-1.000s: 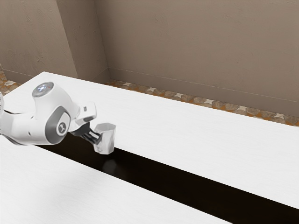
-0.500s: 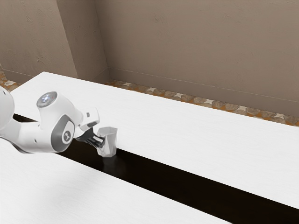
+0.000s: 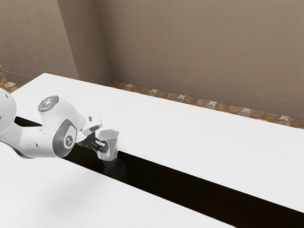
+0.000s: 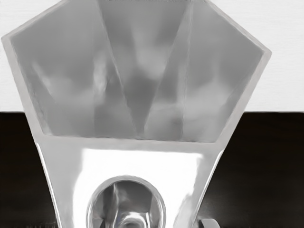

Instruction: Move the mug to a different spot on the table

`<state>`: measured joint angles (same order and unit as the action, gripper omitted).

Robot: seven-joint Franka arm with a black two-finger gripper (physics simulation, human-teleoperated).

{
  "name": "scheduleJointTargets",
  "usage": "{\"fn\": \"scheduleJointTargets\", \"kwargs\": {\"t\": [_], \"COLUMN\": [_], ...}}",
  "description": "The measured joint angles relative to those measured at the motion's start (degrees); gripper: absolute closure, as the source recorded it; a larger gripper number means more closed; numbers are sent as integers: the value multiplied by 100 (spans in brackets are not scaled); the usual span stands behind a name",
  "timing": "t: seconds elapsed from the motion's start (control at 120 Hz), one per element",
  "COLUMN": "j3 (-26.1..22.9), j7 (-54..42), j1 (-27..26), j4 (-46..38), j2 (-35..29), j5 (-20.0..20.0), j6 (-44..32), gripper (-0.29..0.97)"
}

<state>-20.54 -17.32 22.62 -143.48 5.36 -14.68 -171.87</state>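
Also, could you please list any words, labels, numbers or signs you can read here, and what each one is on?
No text can be read.
On the arm's joint cap: a small dark mark, too small to read.
On the mug: no lettering, in either view.
On the table and the wall: none.

The arm [image 3: 28, 137] was white and rounded, with grey bands at the joints. Its gripper [image 3: 99, 143] was black.
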Motion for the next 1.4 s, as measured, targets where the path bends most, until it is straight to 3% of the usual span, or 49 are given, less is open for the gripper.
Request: {"fn": "scheduleJointTargets", "kwargs": {"t": [0.267,0.7,1.1,1.183,1.267,1.4], "j3": [14,15,26,72,414,1725], "j7": [35,73,467,602,719,867], "j1": [3,11,-448,-420,-483,-1554], "j4": [-242,-278,-223,465,1924,3606], "j2": [-296,-600,-2417,-2472,-1922,-951], "j5": [0,-2,-7,4,241,727], "j6": [132,395,2420,3098,3943,5035], "gripper": [41,15,4,3,3,3]}}
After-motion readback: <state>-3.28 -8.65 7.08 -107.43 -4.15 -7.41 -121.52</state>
